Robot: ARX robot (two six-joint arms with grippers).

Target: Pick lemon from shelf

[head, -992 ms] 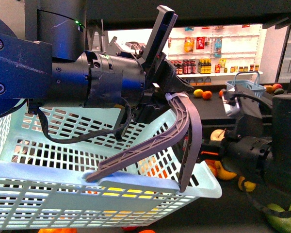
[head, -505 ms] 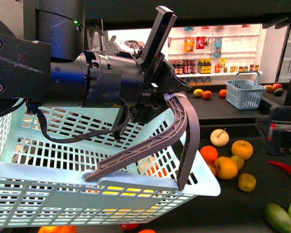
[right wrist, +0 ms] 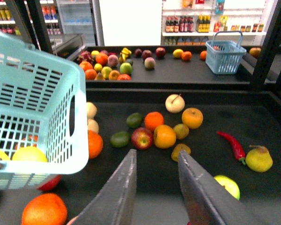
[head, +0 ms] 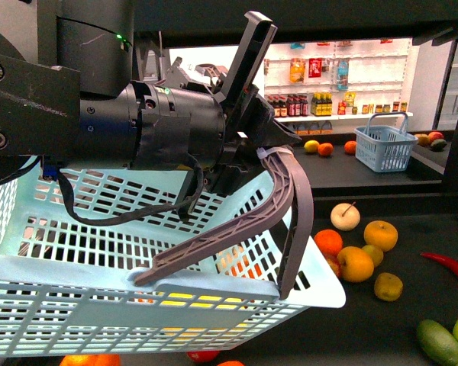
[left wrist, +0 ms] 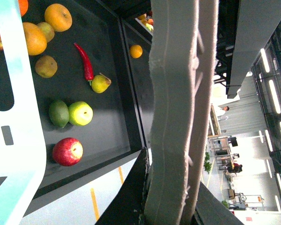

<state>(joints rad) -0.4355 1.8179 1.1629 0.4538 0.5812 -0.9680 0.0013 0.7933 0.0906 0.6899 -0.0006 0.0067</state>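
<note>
My left gripper (head: 263, 149) is shut on the grey handle (head: 290, 198) of a pale blue slatted basket (head: 76, 229) and holds it above the dark shelf tray (head: 366, 328). In the left wrist view the handle (left wrist: 178, 93) fills the jaws. A bright yellow fruit, probably the lemon (right wrist: 28, 153), shows through the basket's slats, also in the front view (head: 183, 299). I cannot tell if it lies inside the basket. My right gripper (right wrist: 157, 157) is open and empty, above the tray (right wrist: 145, 187), right of the basket (right wrist: 37, 108).
Loose fruit lies on the tray: oranges (right wrist: 165, 136), a red apple (right wrist: 141, 138), limes (right wrist: 120, 138), a red chilli (right wrist: 232, 144), a pear (right wrist: 258, 158), a green-yellow apple (right wrist: 229, 185). A small blue basket (right wrist: 223, 56) and more fruit sit on the far tray. Black frame posts (right wrist: 267, 47) stand at the right.
My right arm, which reached over the fruit at the right one second ago, has drawn back out of the front view. The left arm and basket have barely moved.
</note>
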